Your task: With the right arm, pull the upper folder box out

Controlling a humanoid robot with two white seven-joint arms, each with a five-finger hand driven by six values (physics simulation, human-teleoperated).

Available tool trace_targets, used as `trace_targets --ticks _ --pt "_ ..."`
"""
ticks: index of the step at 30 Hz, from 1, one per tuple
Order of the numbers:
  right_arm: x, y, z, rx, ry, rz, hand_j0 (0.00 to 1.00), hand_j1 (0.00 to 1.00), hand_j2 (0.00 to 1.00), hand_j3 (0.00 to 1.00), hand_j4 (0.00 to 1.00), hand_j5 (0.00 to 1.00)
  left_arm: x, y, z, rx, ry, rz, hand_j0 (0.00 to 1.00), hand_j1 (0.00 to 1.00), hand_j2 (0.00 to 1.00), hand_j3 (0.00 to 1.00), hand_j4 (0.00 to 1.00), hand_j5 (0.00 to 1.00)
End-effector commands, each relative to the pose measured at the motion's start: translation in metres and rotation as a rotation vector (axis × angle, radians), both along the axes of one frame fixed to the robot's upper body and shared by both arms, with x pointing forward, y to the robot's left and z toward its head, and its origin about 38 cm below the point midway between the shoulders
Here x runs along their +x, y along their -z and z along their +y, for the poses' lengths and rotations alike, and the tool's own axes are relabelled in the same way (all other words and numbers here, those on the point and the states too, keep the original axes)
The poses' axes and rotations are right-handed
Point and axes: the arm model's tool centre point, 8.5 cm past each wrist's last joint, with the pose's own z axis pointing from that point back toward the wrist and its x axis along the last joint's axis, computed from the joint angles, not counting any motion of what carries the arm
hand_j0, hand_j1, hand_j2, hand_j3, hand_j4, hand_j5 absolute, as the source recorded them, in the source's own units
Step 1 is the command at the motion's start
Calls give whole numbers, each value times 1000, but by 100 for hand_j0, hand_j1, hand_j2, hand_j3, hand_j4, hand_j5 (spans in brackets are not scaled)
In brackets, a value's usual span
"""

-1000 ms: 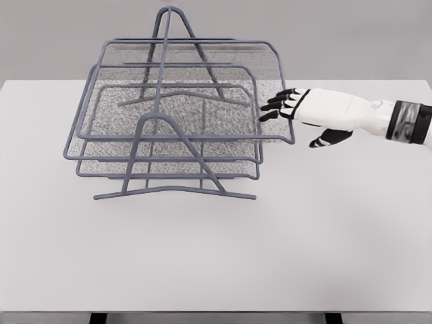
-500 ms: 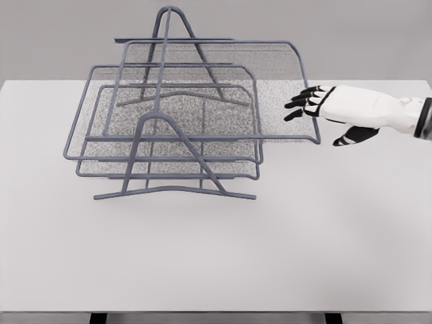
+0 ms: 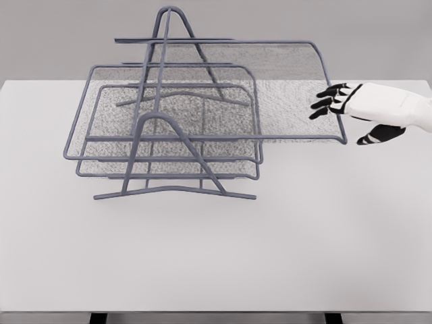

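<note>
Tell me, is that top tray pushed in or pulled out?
Pulled out: the top tray juts far right of the trays below, right hand at its end.

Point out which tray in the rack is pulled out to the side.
The top tray. It juts out of the rack toward the right robot hand, whose fingers hook its end rim; the two trays beneath sit stacked inside the frame.

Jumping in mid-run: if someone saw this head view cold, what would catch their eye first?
Probably the grey wire rack standing left of centre on the white table, with its upper tray slid far out to the right, well past the two trays below. Next, the right hand at the picture's right edge, its black fingers hooked at the tray's outer rim. No left arm shows.
</note>
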Motion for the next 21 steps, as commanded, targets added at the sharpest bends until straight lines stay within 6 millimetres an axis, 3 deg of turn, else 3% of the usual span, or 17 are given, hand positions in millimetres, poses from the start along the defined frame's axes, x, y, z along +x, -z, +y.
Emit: trace_targets --ticks 1,5,11,14,21 --pt "0 2 -9 -88 14 -19 100 100 100 100 100 100 1 0 0 0 0 -2 100 100 100 100 100 100" --pt "-3 -6 -17 -85 26 -24 100 100 100 100 100 100 0 0 0 0 0 0 100 100 100 100 100 100" --pt "-7 -17 -15 -67 8 -39 100 100 100 100 100 100 0 0 0 0 0 0 100 100 100 100 100 100" --pt "-13 -41 -19 -46 3 -78 100 100 100 100 100 100 0 0 0 0 0 0 100 100 100 100 100 100" --pt "-17 -48 -16 -38 -14 -89 100 100 100 100 100 100 1 0 0 0 0 -2 100 100 100 100 100 100"
